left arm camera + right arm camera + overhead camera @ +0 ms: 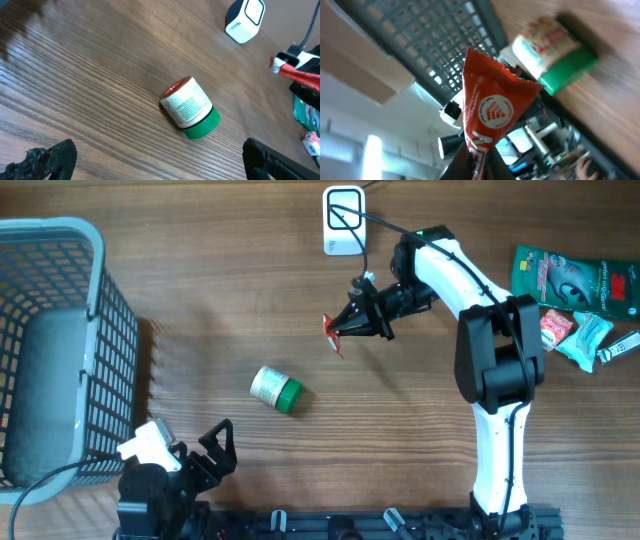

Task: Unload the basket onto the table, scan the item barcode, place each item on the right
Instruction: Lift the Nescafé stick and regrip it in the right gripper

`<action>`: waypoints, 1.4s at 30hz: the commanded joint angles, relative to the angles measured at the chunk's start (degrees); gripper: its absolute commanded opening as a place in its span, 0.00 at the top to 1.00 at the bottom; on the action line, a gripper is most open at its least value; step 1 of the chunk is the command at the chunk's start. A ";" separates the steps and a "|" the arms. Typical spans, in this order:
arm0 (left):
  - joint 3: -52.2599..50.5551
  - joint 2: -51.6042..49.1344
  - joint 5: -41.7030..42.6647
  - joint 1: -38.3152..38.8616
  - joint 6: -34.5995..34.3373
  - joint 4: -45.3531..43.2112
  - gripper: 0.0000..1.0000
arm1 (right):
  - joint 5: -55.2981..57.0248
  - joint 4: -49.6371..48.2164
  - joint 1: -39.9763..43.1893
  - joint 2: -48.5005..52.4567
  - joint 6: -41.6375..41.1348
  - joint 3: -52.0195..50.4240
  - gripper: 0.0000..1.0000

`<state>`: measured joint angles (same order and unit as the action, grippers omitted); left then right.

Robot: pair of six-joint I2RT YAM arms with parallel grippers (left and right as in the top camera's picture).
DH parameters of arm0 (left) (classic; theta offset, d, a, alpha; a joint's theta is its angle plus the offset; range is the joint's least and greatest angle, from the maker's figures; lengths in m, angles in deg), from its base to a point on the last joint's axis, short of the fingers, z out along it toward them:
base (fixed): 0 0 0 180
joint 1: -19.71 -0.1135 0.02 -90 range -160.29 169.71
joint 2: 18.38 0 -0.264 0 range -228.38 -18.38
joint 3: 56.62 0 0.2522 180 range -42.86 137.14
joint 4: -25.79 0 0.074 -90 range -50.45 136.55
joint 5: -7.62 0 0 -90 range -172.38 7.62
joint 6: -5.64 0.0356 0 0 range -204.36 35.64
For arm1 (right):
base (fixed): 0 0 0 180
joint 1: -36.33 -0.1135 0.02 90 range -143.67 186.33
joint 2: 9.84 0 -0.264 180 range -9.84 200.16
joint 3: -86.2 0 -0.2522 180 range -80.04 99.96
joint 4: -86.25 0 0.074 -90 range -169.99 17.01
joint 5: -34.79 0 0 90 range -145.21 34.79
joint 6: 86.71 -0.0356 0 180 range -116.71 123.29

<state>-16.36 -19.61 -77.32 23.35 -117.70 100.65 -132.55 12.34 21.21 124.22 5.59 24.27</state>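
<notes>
While the table (200, 320) carries a grey basket (50, 225) at its left edge and loose packets (570, 280) at its right edge, the work is near the middle of the far edge. The right gripper (340, 328) reaches in there, just in front of the white scanner (343, 220) at that edge. The left gripper (160, 167) waits by the near-left corner, spread wide with nothing in it. A green-lidded jar (275, 390) lies on its side mid-table, apart from both. The right fingers are pinched tight on a red sachet (490, 110), held clear of the wood. For a clean scan, I judge the sachet's barcode face should be turned to the scanner's window, held flat and steady, with the fingers off the code. I cannot tell where the code is printed: the right wrist view shows only the logo side.
</notes>
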 commanded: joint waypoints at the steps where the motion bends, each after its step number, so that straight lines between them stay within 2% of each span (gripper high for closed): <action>1: -0.26 0.11 0.26 -0.33 -0.13 -0.20 0.00 | -5.27 0.02 0.37 -0.61 14.36 -0.09 0.96; 6: -0.26 0.11 0.28 -0.33 -0.13 -0.20 0.00 | -5.20 0.02 2.05 -5.25 23.56 -0.52 0.96; 10: -0.26 0.11 0.28 -0.33 -0.13 -0.20 0.00 | -4.66 0.02 7.43 -9.57 25.75 -5.31 0.96; 15: -0.26 0.11 0.28 -0.33 -0.13 -0.20 0.00 | -6.27 0.00 16.31 -10.45 36.04 -17.18 0.96; 18: -0.26 0.11 0.26 -0.33 -0.13 -0.20 0.00 | -12.72 0.00 18.21 -10.45 46.84 -25.83 0.96; 20: -0.26 0.11 0.28 -0.33 -0.13 -0.20 0.00 | -15.63 0.02 18.18 -10.45 50.10 -28.96 0.96; 30: -0.26 0.11 0.28 -0.33 -0.13 -0.20 0.00 | -15.04 0.04 17.68 -10.45 47.08 -29.44 0.96; 42: -0.26 0.11 0.28 -0.33 -0.13 -0.17 0.00 | -12.46 0.04 10.73 -10.45 47.52 -29.44 0.96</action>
<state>-16.36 -19.61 -77.32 23.35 -117.70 100.65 -144.48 12.38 33.06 114.02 51.17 -5.02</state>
